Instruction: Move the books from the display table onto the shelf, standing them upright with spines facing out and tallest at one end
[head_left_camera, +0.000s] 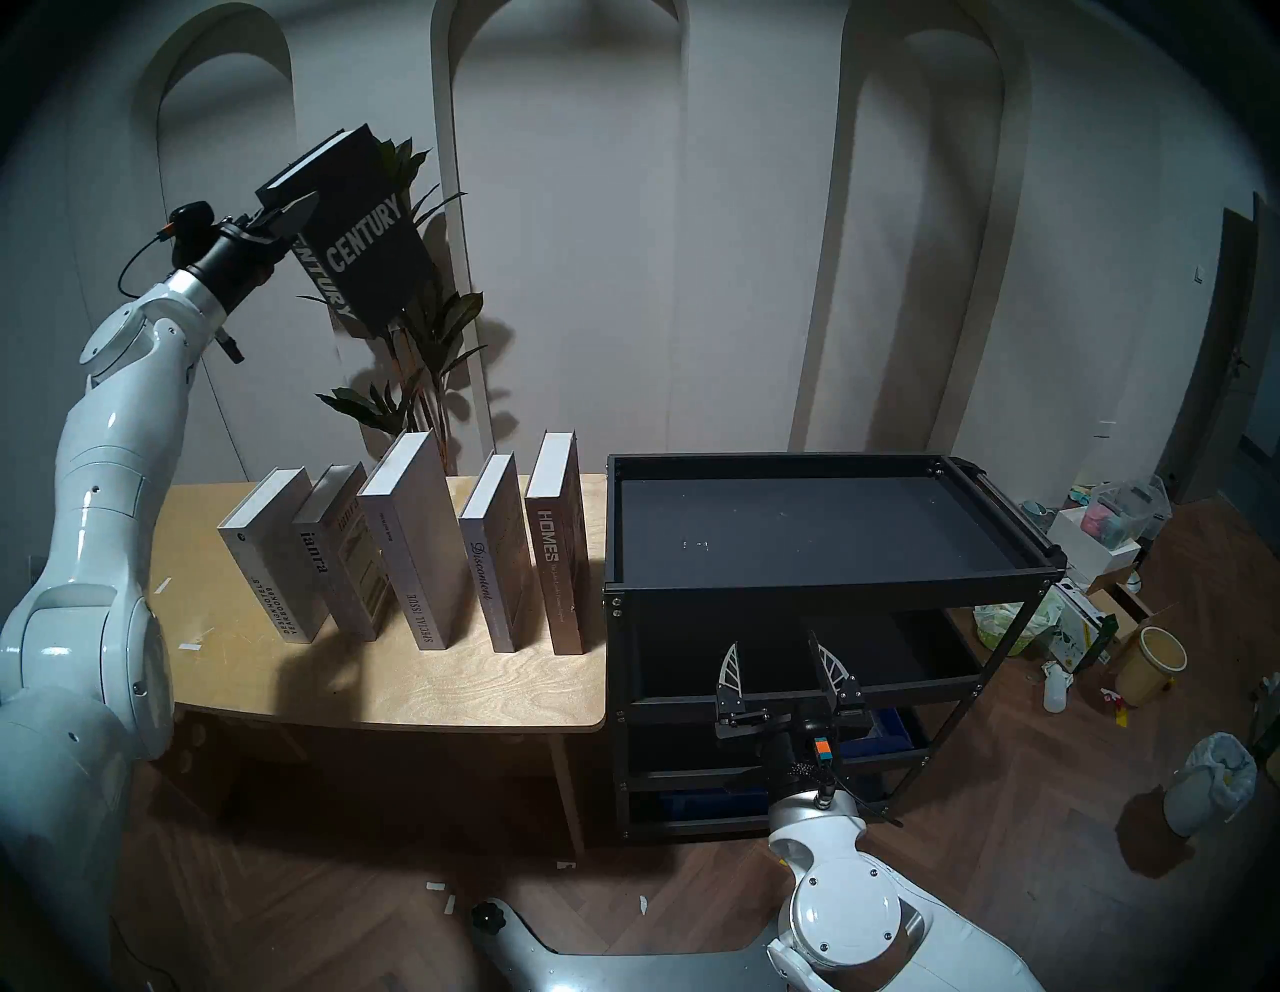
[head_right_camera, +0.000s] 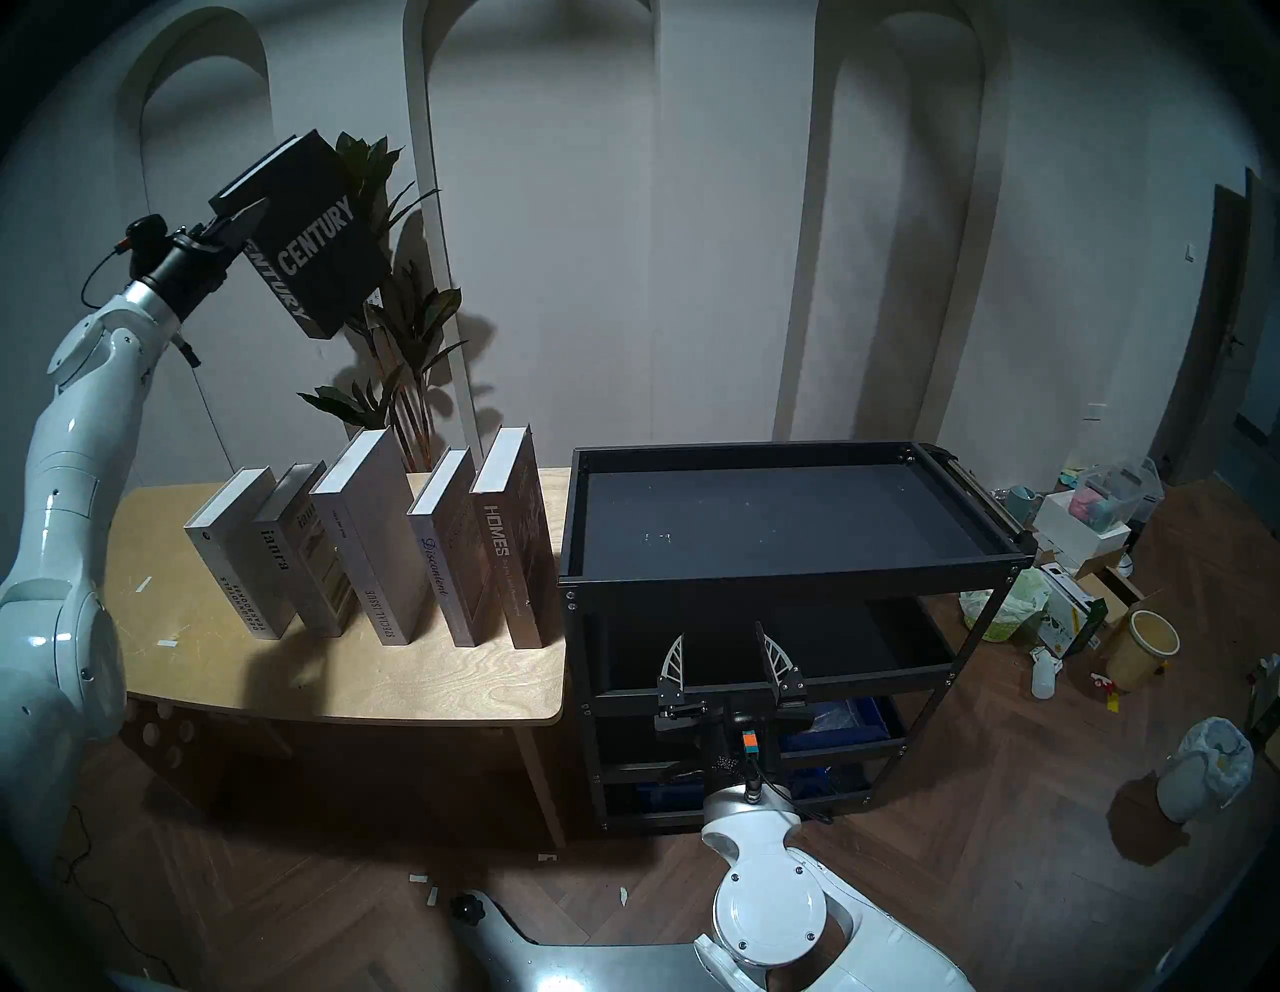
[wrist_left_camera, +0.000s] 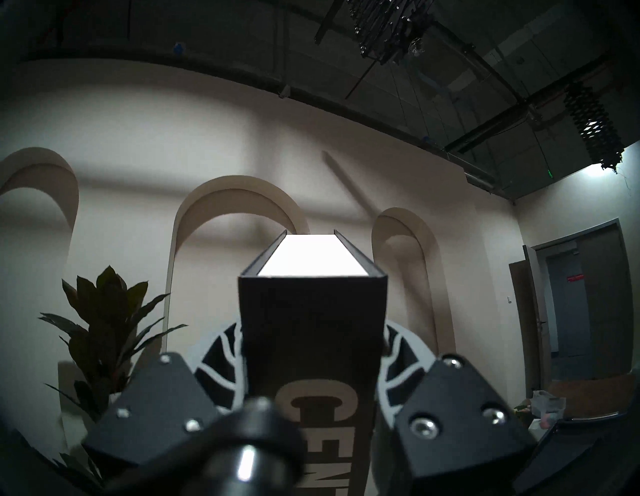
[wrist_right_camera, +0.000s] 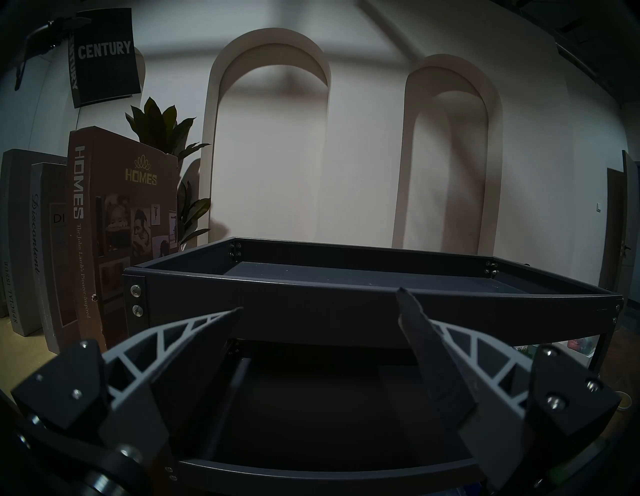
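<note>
Table (head_left_camera: 443, 686): pale plywood w/ visible grain, matt. Rack (head_left_camera: 831, 580): black metal frame, matt dark grey top tray, shiny screw heads. Black book (head_left_camera: 374, 249): matt cover, white paper page block. Row of books (head_left_camera: 415, 547): matt grey, white & brown covers. Arms (head_left_camera: 104, 443): glossy white shell. Floor (head_left_camera: 1004, 880): dark wood, herringbone.

Dim room: arched white wall (head_left_camera: 727, 242), potted plant (head_left_camera: 422, 332), herringbone wood floor (head_left_camera: 1039, 866).
</note>
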